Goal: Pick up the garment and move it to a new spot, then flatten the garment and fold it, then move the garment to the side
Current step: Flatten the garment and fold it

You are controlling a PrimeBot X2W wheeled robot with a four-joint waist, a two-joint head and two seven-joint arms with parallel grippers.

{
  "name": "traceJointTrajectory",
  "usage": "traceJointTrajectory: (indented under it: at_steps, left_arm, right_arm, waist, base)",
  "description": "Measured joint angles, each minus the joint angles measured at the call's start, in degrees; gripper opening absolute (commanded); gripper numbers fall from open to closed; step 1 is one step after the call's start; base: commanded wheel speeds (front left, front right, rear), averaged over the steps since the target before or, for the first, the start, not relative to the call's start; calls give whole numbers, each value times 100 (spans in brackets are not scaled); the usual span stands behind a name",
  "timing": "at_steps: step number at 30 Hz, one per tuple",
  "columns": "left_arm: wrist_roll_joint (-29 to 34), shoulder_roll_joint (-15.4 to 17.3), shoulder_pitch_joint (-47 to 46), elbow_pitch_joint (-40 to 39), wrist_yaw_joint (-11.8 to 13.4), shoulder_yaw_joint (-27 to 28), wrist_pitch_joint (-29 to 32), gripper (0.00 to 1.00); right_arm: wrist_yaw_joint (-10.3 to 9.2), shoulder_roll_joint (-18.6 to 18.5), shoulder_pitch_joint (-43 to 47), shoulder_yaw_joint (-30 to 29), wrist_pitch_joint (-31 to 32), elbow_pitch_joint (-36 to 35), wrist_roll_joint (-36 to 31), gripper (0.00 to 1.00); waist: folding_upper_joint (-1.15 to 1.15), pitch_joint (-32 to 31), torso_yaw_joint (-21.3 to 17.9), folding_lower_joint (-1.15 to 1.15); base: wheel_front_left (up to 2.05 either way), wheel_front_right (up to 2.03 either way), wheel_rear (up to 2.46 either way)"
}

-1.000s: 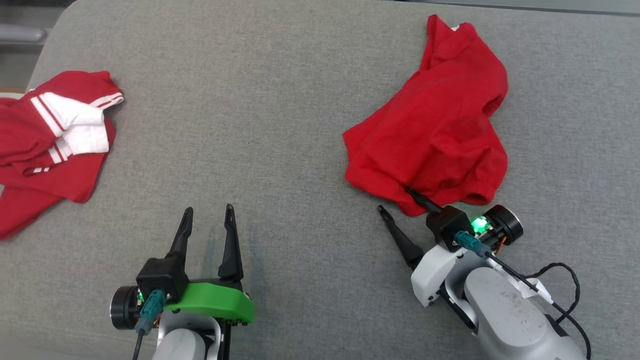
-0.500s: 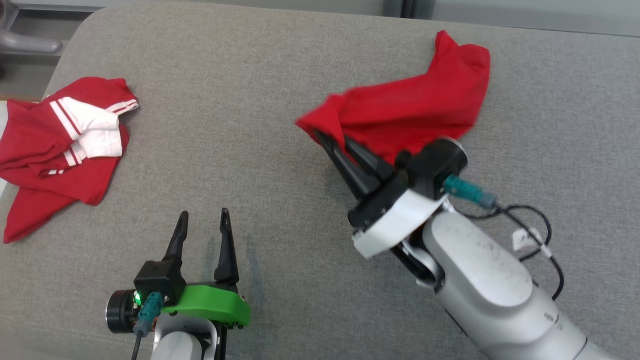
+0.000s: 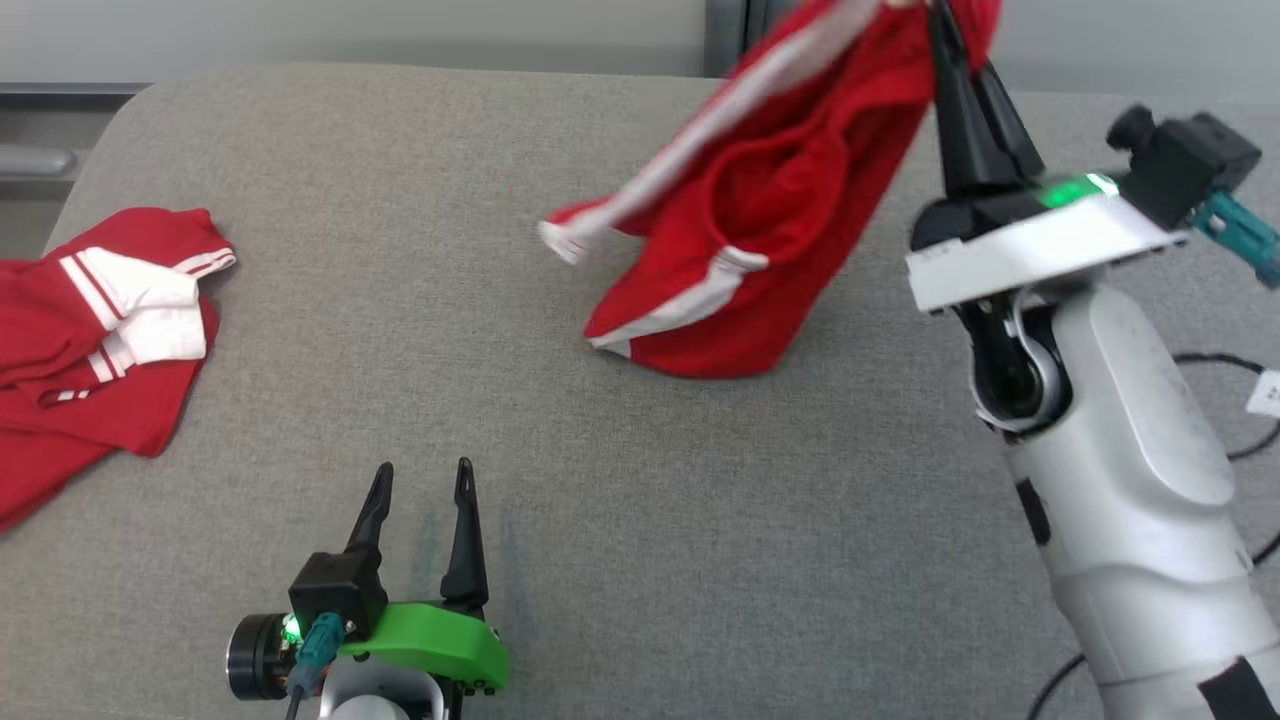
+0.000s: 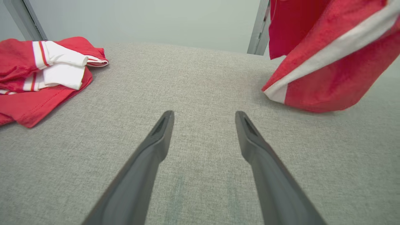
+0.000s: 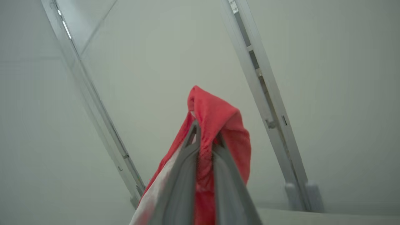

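Observation:
The garment (image 3: pixel 770 230) is red with white stripes and hangs from my right gripper (image 3: pixel 945 25), which is shut on a bunched edge of it high above the far right of the grey surface. Its lower end still rests on the surface. In the right wrist view the right gripper (image 5: pixel 204 132) pinches a fold of the red garment (image 5: pixel 215 112) between its closed fingers. My left gripper (image 3: pixel 422 475) stands open low at the front left, nothing between its fingers. From the left wrist view the left gripper (image 4: pixel 203 115) points over bare fabric, the garment (image 4: pixel 328 62) hanging at upper right.
A second red and white garment (image 3: pixel 90 330) lies crumpled at the left edge of the grey cushioned surface (image 3: pixel 500 400), also visible as the second garment (image 4: pixel 40 72). A black cable (image 3: pixel 1250 400) trails at the right. Metal frame posts (image 5: pixel 262 78) stand behind.
My right gripper closed on the garment's near edge and raised it up and away, leaving only its lower end on the surface. The head camera tilted. The left arm stayed put.

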Motion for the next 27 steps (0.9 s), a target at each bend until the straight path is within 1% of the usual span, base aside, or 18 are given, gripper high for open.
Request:
traceJointTrajectory:
  at_steps: [1, 2, 3, 5, 8, 10, 11, 12, 13, 15, 19, 21, 24, 27]
  left_arm:
    - [-5, 1, -2, 0, 0, 1, 1, 100]
    - [-7, 0, -4, 0, 1, -8, 0, 100]
    - [-8, 0, -6, 0, 1, -4, 1, 100]
    - [-8, 2, -16, 9, 1, 1, 1, 100]
    - [-7, -1, -38, 37, 0, 23, 1, 100]
    - [12, 0, -41, 51, -3, 52, 1, 100]
    - [25, -1, -49, 66, -15, 68, 0, 100]
    - [47, 0, -53, 71, -23, 76, 0, 100]
    - [60, 0, -55, 80, -29, 75, 0, 100]
    - [63, 0, -83, 93, -31, 55, 0, 100]
    - [62, 0, -160, 90, -35, -30, 0, 100]
    - [51, 0, -193, 87, -36, -90, 1, 100]
    - [32, 0, -212, 68, -36, -160, 1, 100]
    - [23, -1, -212, 54, -37, -255, 0, 100]
  right_arm:
    - [0, -59, 158, -230, 0, 237, -224, 38]
    - [0, -148, 316, -498, 0, 498, -404, 91]
    - [0, -245, 441, -699, 0, 723, -589, 100]
    - [-1, -421, 729, -1284, 4, 1103, -1011, 100]
    - [-2, -523, 1000, -1875, 4, 1337, -1518, 100]
    - [-2, -501, 1143, -2114, 4, 1394, -1692, 100]
    - [-2, -471, 1295, -2204, 4, 1351, -1889, 100]
    - [-2, -424, 1348, -2226, 4, 1319, -1915, 100]
    - [-2, -401, 1388, -2176, 4, 1281, -1971, 100]
    - [-2, -319, 1478, -1824, 4, 1112, -2051, 100]
    - [-1, -304, 1573, -964, 4, 906, -2153, 100]
    - [0, -364, 1575, -576, 4, 869, -2216, 100]
    - [0, -443, 1575, -210, 4, 924, -2269, 100]
    - [1, -482, 1555, -80, 4, 1082, -2368, 100]
  waist:
    - [0, 8, -26, 0]
    - [0, 22, -48, 0]
    - [0, 36, -66, 0]
    - [0, 70, -110, 0]
    - [0, 108, -183, 0]
    - [0, 121, -237, 0]
    - [0, 130, -300, 0]
    - [0, 130, -331, 0]
    - [0, 131, -353, 0]
    - [0, 139, -405, 0]
    - [0, 177, -382, 0]
    - [0, 204, -338, 0]
    - [0, 246, -257, 0]
    - [0, 296, -173, 0]
  base:
    - [0, 0, 0]
    - [0, 0, 0]
    - [0, 0, 0]
    - [0, 0, 0]
    - [0, 0, 0]
    - [0, 0, 0]
    - [0, 0, 0]
    - [0, 0, 0]
    - [0, 0, 0]
    - [0, 0, 0]
    - [0, 0, 0]
    - [0, 0, 0]
    - [0, 0, 0]
    - [0, 0, 0]
